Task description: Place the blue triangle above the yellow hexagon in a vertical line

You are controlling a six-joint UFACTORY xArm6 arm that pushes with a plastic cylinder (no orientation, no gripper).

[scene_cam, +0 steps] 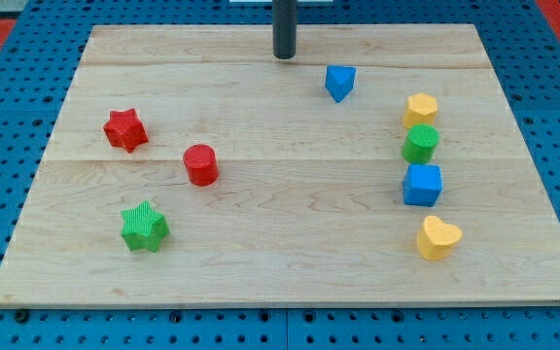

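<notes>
Blue triangle (339,82) | apex toward view's bottom | my tip (284,55) upper-left

The rod (285,29) is a straight, smooth cylinder, dark grey to black; a faint sheen runs down it; my tip (285,56) ends blunt and flat.

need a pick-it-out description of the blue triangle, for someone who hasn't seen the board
Start at the wooden board and go to its top edge, where my tip stands. The blue triangle lies just to the view's right of the tip and slightly lower, apart from it. It stands alone, left of the yellow hexagon heading the right-hand column; the blue cube sits lower in that column.
</notes>
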